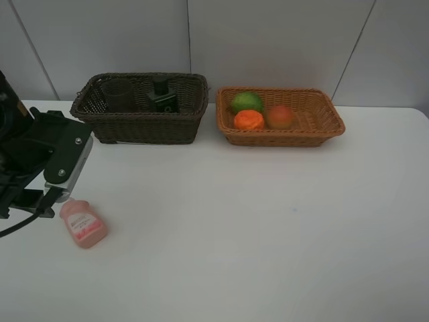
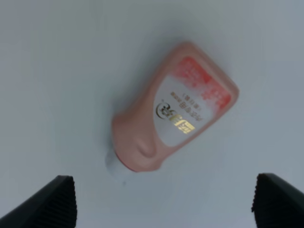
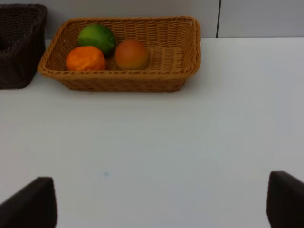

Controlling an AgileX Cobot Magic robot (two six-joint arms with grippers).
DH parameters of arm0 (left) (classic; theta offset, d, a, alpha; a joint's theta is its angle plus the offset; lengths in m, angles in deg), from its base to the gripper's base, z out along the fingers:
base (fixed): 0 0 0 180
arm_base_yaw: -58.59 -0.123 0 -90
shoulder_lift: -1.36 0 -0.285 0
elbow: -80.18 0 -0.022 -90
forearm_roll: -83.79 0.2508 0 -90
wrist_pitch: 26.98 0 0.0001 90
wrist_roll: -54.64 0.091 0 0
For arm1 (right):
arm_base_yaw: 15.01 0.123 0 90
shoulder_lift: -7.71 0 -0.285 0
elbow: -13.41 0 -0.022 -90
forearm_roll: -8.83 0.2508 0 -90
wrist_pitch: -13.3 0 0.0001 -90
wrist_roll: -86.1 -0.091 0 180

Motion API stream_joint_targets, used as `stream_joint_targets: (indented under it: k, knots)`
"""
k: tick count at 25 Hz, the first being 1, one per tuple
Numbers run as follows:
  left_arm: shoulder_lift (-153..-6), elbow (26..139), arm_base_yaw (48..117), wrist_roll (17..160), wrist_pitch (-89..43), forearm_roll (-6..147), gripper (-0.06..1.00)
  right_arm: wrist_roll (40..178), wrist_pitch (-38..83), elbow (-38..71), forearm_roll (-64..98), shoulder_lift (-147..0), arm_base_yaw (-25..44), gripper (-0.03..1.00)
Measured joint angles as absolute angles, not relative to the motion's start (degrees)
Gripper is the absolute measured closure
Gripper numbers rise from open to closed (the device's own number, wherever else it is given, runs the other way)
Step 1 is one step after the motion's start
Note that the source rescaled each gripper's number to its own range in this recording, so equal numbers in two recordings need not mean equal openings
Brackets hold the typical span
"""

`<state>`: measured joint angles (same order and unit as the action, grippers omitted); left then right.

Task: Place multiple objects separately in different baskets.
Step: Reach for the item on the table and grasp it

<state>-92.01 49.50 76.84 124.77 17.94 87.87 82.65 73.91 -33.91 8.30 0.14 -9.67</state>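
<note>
White table (image 1: 268, 235) holds two baskets: the orange basket (image 1: 335, 127) has three fruits, the dark basket (image 1: 141, 127) has the cup (image 1: 117, 95) and green bottle (image 1: 163, 99). Only the pink soap bottle (image 1: 83, 224) lies outside, under the wide-open left gripper (image 2: 161, 202); the right gripper (image 3: 161, 202) is open and empty too

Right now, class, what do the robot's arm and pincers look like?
The left arm is black, with a dark green plate bearing silver screws and a black cable below. The left pincer and right pincer each show two dark, blocky fingertips.
</note>
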Motion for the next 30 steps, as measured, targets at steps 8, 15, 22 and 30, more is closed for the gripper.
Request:
stream_joint_targets:
  k: [8,15,22,30]
  knots:
    - [-92.01,49.43,76.09,131.70,14.01,79.26,-0.02,82.65,73.91,-33.91,8.30,0.14,-9.67,0.10]
    - [-91.91,45.83,76.09,133.17,14.29,78.17,-0.02,82.65,73.91,-33.91,8.30,0.14,-9.67,0.10]
    - [-91.91,45.33,76.09,143.87,13.80,81.84,-0.02,82.65,73.91,-33.91,8.30,0.14,-9.67,0.10]
    - [-96.44,45.54,75.42,154.37,17.89,91.60,-0.02,82.65,73.91,-33.91,8.30,0.14,-9.67,0.10]
